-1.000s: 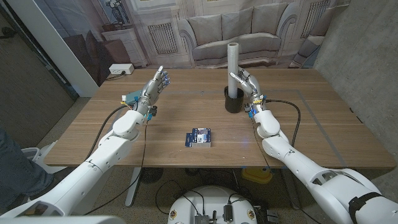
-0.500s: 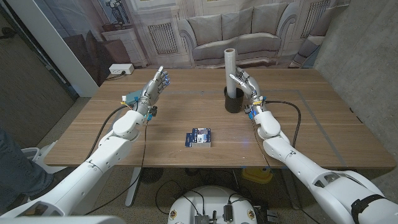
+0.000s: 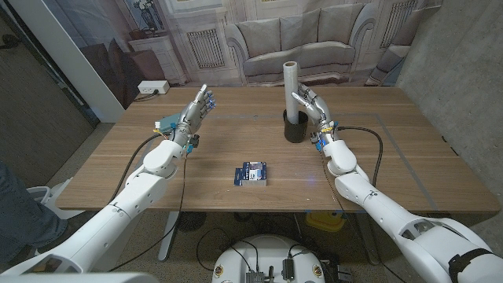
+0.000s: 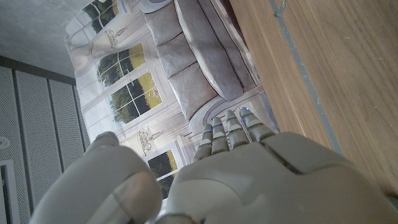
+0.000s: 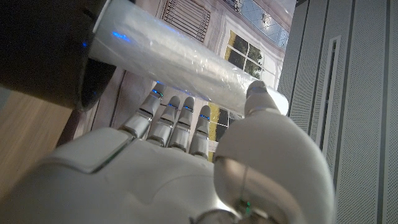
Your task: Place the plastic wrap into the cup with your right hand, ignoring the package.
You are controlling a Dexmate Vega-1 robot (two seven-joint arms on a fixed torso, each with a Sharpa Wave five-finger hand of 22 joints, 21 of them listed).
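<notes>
On our worktop [image 3: 409, 157] the plastic wrap [image 3: 291, 88] stands upright in the cup [image 3: 295, 126]; at its 3 o'clock our right robot hand [image 3: 313, 107] is spread, empty, as is our left robot hand [image 3: 195, 110]

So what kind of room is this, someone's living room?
Probably a robot test space, not a home: the sofa and windows are a printed backdrop behind a wooden table, with cables running along the robot's arms.
</notes>
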